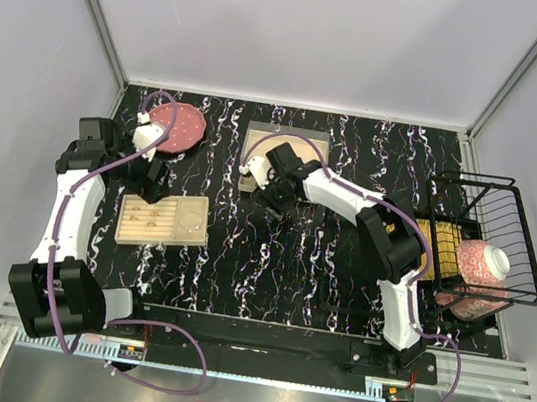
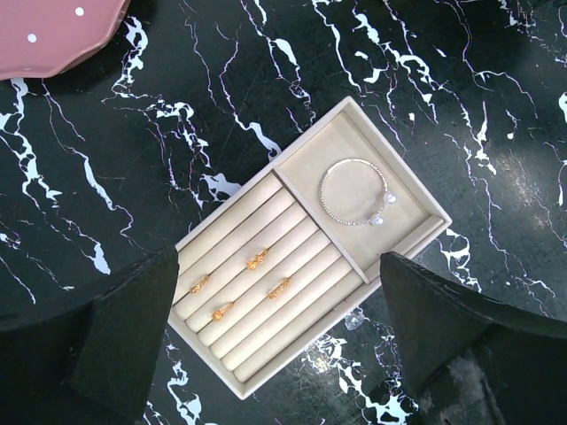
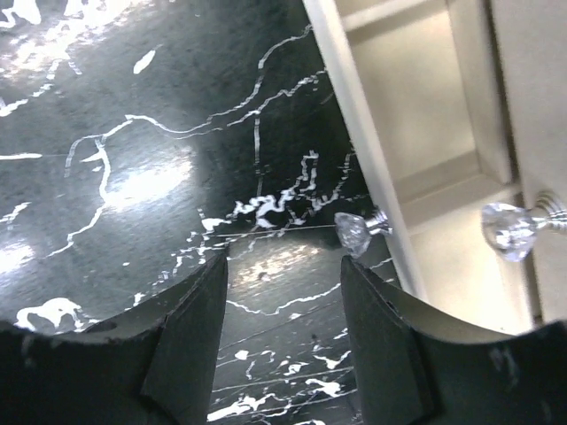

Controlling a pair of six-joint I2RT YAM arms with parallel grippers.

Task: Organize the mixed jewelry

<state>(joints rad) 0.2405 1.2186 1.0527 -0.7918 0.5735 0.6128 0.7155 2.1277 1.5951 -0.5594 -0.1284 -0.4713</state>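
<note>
The beige tray (image 1: 162, 221) lies left of centre; in the left wrist view its rim (image 2: 400, 257) frames ring rolls and a flat compartment. Several orange-gold rings (image 2: 257, 259) sit in the roll slots. A pale silvery hoop (image 2: 381, 211) lies in the flat compartment. My left gripper (image 1: 153, 182) (image 2: 276, 261) is open and empty, above the tray's far edge. My right gripper (image 1: 276, 205) (image 3: 283, 264) is open and empty, low over bare tabletop, with nothing between its fingers. No loose jewelry shows on the tabletop.
A cream drawer box (image 1: 281, 152) (image 3: 416, 133) stands at the back centre, its crystal knob (image 3: 354, 232) just right of my right fingers. A pink plate (image 1: 178, 127) (image 2: 53, 31) is at the back left. A black wire basket (image 1: 490, 239) with items is at the right.
</note>
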